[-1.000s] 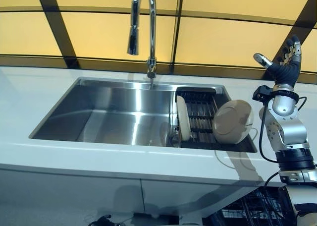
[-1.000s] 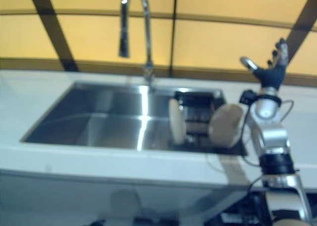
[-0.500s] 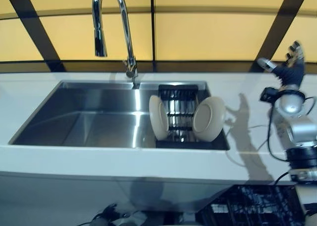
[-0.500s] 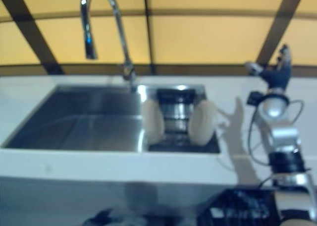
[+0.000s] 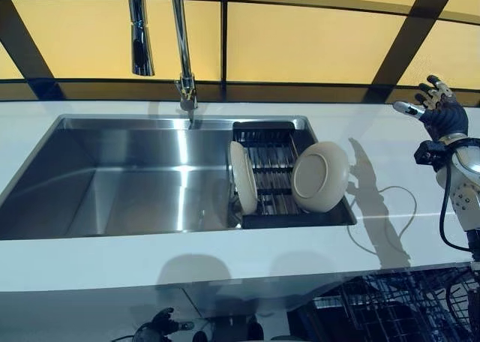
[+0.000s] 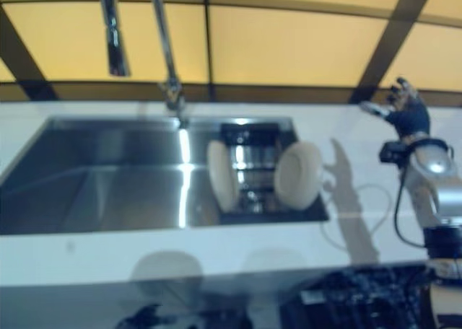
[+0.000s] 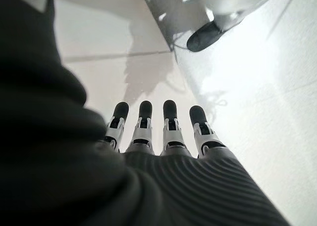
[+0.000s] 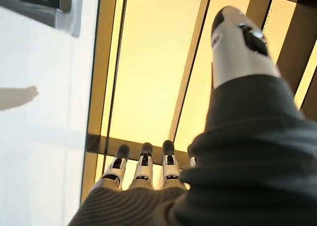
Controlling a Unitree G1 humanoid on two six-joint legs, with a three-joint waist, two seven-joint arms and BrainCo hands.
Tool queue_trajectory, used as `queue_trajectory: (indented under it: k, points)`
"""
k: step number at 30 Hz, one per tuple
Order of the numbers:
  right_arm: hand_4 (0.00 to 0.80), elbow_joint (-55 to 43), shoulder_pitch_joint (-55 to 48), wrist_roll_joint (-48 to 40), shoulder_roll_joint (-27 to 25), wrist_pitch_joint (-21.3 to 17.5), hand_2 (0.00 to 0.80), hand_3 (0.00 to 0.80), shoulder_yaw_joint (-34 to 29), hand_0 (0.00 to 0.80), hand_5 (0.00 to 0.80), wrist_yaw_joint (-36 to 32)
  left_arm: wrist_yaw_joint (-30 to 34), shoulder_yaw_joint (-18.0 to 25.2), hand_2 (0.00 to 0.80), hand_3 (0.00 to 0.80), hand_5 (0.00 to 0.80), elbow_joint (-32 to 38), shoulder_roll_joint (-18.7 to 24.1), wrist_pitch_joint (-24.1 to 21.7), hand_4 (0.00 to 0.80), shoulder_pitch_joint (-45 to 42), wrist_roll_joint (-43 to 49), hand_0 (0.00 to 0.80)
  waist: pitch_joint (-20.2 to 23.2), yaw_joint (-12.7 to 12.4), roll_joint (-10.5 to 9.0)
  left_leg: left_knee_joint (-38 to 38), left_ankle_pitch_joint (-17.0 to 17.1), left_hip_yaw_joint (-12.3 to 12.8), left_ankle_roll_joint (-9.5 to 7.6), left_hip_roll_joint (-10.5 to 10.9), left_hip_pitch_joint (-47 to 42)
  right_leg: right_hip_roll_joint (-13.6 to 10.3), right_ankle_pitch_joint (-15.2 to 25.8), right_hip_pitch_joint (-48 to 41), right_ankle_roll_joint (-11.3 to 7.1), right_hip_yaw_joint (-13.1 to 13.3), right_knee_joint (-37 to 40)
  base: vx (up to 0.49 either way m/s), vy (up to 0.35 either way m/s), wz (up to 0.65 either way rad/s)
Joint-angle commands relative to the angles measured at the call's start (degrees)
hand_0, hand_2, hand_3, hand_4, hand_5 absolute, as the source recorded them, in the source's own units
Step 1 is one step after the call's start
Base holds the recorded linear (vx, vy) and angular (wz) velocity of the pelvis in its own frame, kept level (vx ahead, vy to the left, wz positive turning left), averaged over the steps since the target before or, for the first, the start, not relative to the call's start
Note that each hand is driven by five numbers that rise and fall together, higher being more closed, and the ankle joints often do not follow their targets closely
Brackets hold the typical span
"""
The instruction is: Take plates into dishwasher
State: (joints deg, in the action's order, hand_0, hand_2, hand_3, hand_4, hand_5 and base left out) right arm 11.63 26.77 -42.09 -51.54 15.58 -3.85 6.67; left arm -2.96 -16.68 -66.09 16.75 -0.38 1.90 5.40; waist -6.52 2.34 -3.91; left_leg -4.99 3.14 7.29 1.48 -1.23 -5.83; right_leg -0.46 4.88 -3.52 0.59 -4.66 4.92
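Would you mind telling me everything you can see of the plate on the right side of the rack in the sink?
The right plate is round and cream-coloured, with a matte, ceramic-like look and a raised foot ring on its back. It stands on edge, tilted, in the dark drying rack at the right end of the steel sink, its underside facing the camera. Its upper edge rises above the sink's rim. A second plate stands apart from it to the left. No hand touches it.

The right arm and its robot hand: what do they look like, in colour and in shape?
The right arm is silver-grey, built of rounded segments, with a black cable looping beside it. The right robot hand has a dark ribbed cover over its back and wrist, and silver fingers with dark rounded tips.
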Motion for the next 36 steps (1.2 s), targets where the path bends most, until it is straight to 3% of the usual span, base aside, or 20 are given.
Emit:
queue_trajectory:
  k: [1, 9, 19, 25, 36]
  points:
    - [0.0, -1.0, -0.2, -3.5, 0.0, -2.1, 0.0, 0.0, -2.6, 0.0, 0.0, -0.9, -0.8, -0.7, 0.0, 0.0, 0.0, -1.7, 2.6, -0.4, 0.0, 1.8, -0.5, 0.0, 2.2, -0.3, -3.02, 0.4, -1.8, 0.8, -0.16, 0.0, 2.3, -4.9, -0.7, -0.4, -7.46, 0.5, -2.2, -0.041, 0.083, -0.18]
    - [0.0, -2.5, -3.7, -4.7, 2.4, 1.2, 0.0, 0.0, -2.7, 0.0, 0.0, -3.5, -0.4, -0.2, 0.0, 0.0, 0.0, -0.8, 4.5, 0.7, 0.0, 2.4, 0.7, 0.0, 1.3, 0.5, -3.4, 0.0, -2.7, 2.1, -1.85, 0.7, 2.1, -5.8, 1.2, 2.3, -9.35, 1.1, -4.1, -0.04, 0.066, -0.15]
    - [0.0, -2.8, -6.2, -3.8, 1.8, 7.5, 0.0, 0.0, -0.7, 0.0, 0.0, -10.0, 0.0, 0.6, 0.0, 0.0, 0.0, -0.3, 5.5, 1.4, 0.0, 3.0, 1.4, 0.0, 0.8, 1.2, -3.87, 0.0, -3.5, 3.1, -2.87, 1.3, 1.7, -6.4, 2.8, 3.9, -10.45, 1.4, -5.5, -0.02, 0.054, -0.13]
    - [0.0, -3.2, -7.0, -6.8, 1.6, 11.1, 0.0, 0.0, 1.2, 0.0, 0.0, -15.2, 0.3, 0.4, 0.0, 0.0, 0.0, -0.7, 6.0, 0.8, 0.0, 3.4, 1.9, 0.0, 0.7, 1.3, -4.42, 0.0, -4.0, 3.1, -3.11, 1.6, 1.2, -6.7, 3.3, 4.0, -10.84, 1.2, -5.7, 0.0, 0.014, -0.02]
    - [0.0, -0.4, -3.5, -7.1, 0.8, 13.8, 0.0, 0.0, 5.0, 0.0, 0.0, -18.2, 0.9, -0.4, 0.0, 0.0, 0.0, -0.7, 6.9, 0.5, 0.0, 3.4, 3.5, 0.0, 0.6, 0.2, -5.07, 0.0, -4.3, 2.4, -3.12, 1.9, 0.9, -7.0, 3.6, 3.7, -11.21, 0.1, -6.0, 0.003, 0.001, -0.06]
